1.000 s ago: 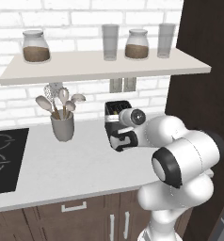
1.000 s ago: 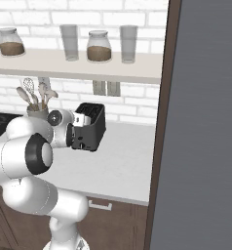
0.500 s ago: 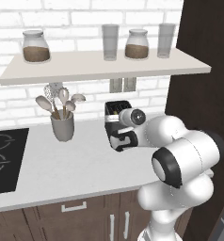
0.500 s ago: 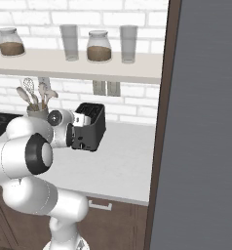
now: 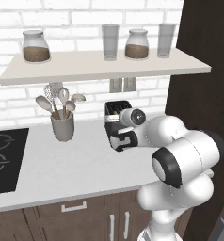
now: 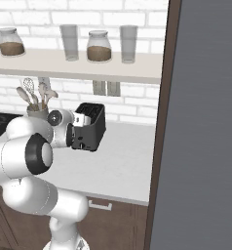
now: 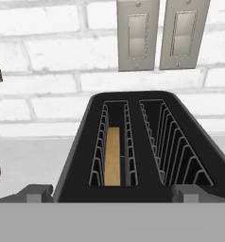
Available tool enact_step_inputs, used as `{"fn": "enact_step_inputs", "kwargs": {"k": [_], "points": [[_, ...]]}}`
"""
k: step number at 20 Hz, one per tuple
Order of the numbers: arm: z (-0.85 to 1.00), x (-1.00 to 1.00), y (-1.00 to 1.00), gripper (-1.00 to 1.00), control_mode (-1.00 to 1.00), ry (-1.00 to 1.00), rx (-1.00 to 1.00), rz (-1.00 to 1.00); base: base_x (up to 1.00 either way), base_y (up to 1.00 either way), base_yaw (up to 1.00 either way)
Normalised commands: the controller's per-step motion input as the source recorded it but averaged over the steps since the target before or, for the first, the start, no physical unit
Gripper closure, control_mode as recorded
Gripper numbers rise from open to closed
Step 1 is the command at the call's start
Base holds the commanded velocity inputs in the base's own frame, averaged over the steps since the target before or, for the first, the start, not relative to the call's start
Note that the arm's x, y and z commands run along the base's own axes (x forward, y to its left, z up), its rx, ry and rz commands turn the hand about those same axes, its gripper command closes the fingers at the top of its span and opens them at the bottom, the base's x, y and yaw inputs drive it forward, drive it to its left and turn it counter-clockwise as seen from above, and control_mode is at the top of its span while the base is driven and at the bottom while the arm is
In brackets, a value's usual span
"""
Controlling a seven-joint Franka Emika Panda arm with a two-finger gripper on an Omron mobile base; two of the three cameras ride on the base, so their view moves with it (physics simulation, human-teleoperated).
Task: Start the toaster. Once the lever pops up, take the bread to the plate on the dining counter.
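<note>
Flat, even, bright rendered light, no glare or blur, sharp edge to edge, soft shadow under the long pale wall shelf [image 5: 104, 66] onto white brick, dim slots inside the boxy dark grey toaster [image 7: 142, 142], no lens distortion

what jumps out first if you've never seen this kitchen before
The big white arm's gripper hangs open right at the dark toaster on the white worktop. From the hand view, one brown bread slice sits deep in the toaster's left slot, below two wall switch plates.
</note>
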Motion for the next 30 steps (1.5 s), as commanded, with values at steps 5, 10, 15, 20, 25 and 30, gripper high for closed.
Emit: {"fn": "enact_step_inputs", "kwargs": {"k": [5,10,15,20,25,30], "points": [[0.00,0.00,0.00,-1.00,-1.00,0.00,0.00,0.00,0.00,0.00,0.00],[0.00,0.00,0.00,-1.00,-1.00,0.00,0.00,0.00,0.00,0.00,0.00],[0.00,0.00,0.00,-1.00,-1.00,0.00,0.00,0.00,0.00,0.00,0.00],[0.00,0.00,0.00,-1.00,-1.00,0.00,0.00,0.00,0.00,0.00,0.00],[0.00,0.00,0.00,-1.00,-1.00,0.00,0.00,0.00,0.00,0.00,0.00],[0.00,0.00,0.00,-1.00,-1.00,0.00,0.00,0.00,0.00,0.00,0.00]]}}
